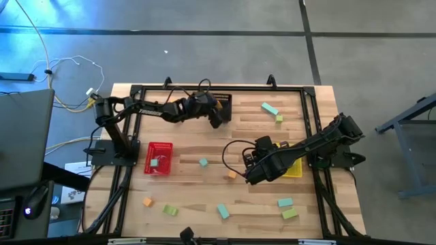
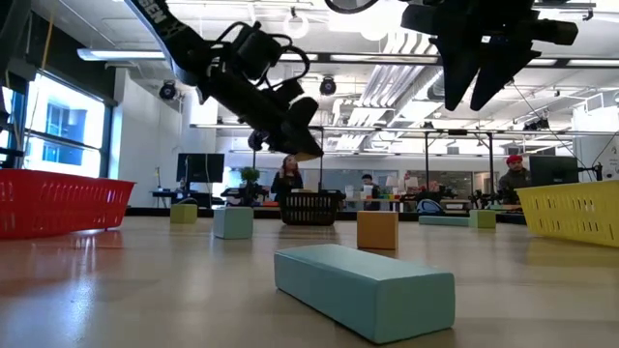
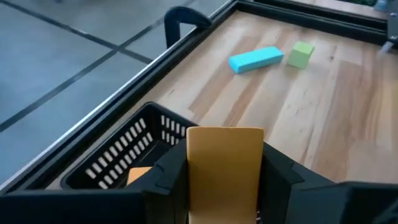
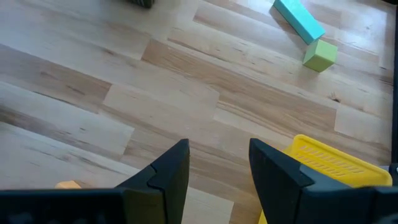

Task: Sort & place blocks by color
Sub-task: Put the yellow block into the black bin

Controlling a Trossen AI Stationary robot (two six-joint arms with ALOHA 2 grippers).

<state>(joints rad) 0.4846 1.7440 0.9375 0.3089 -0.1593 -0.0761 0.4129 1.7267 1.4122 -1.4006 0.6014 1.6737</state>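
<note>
Letting go of an orange block (image 3: pixel 224 168) between its fingers, the left gripper (image 1: pixel 215 120) hangs over the black basket (image 1: pixel 223 107) at the far edge of the table (image 1: pixel 204 143). One orange block (image 3: pixel 139 175) seems to lie in that basket already, but only a corner of it shows. The red basket (image 1: pixel 159 158) has a teal block (image 1: pixel 154 162) in it. So the sorting has started, but most of it is left.

Many blocks are out on the wood. A teal bar (image 1: pixel 270 108) and a green cube (image 1: pixel 279 119) lie near the far right corner. A small teal cube (image 1: pixel 203 162) sits in the middle. An orange one (image 1: pixel 147 201), a green one (image 1: pixel 169 210) and a teal one (image 1: pixel 223 211) lie along the near side, with two more (image 1: pixel 287 207) to the right.

The right gripper (image 1: pixel 252 178) is open and holds nothing. It hangs beside the yellow basket (image 4: pixel 329 165). A small orange block (image 1: pixel 231 175) lies just beside it on the table.
</note>
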